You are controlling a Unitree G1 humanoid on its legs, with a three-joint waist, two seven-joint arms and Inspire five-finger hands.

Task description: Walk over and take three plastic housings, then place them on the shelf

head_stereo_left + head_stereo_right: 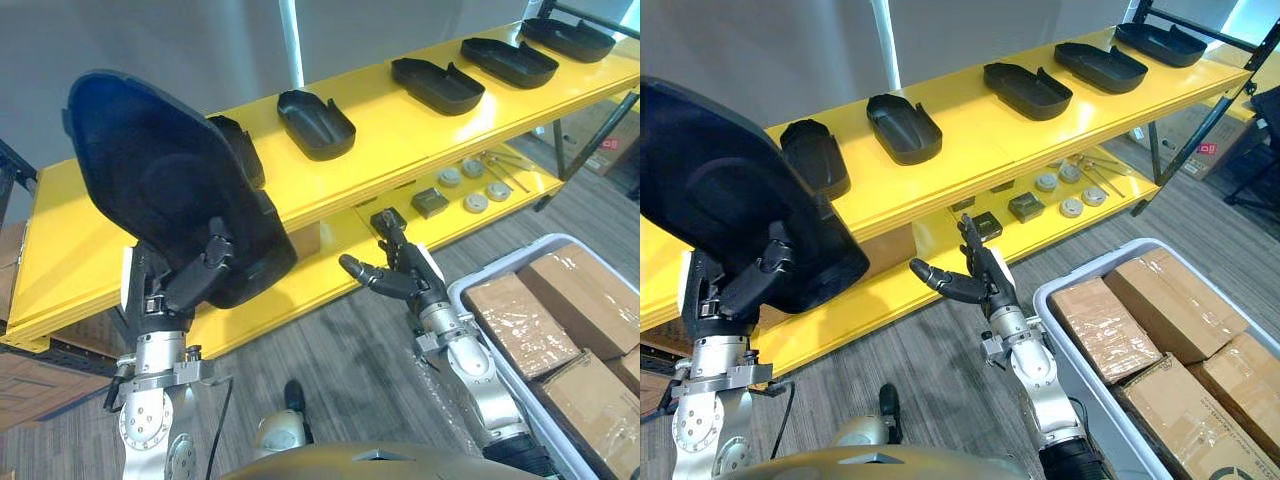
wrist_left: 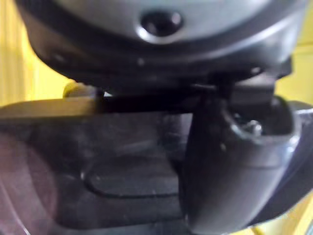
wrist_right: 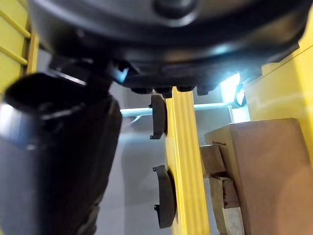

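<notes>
My left hand point(image 1: 188, 278) is shut on a large black plastic housing point(image 1: 160, 180), held upright in front of the left part of the yellow shelf point(image 1: 400, 135). Its thumb point(image 2: 230, 166) presses on the housing's dark surface point(image 2: 98, 161). Several more black housings lie in a row on the top board, among them one point(image 1: 315, 122) near the middle and one point(image 1: 437, 84) further right. One housing point(image 1: 815, 155) sits partly behind the held one. My right hand point(image 1: 400, 275) hangs open and empty in front of the lower board, with its thumb point(image 3: 54, 161) near the shelf's edge point(image 3: 183, 161).
A grey tote point(image 1: 500, 265) with several cardboard boxes point(image 1: 520, 325) stands on the floor at the lower right, close to my right arm. Small round parts point(image 1: 470, 185) and dark blocks point(image 1: 430, 202) lie on the lower board. A cardboard box point(image 3: 254, 166) sits under the shelf.
</notes>
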